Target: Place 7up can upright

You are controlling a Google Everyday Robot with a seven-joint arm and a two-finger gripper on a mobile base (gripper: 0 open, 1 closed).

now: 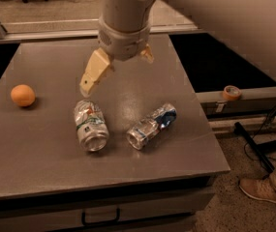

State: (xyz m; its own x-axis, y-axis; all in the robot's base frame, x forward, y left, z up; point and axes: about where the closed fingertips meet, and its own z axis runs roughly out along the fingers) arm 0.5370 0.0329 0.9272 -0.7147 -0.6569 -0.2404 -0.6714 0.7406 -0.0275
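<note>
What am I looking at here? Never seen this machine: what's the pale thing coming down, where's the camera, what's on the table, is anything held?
The pale bulk at the top is the robot's right arm. It ends in a two-fingered pincer, open, hanging above the table and holding nothing. There is one camera, looking down on the table; where it is mounted does not show. On the table: the 7up can, dented, on its side just below the pincer; a blue-label can, also on its side, beside it; an orange near the left edge. The 7up can is not yet upright.
</note>
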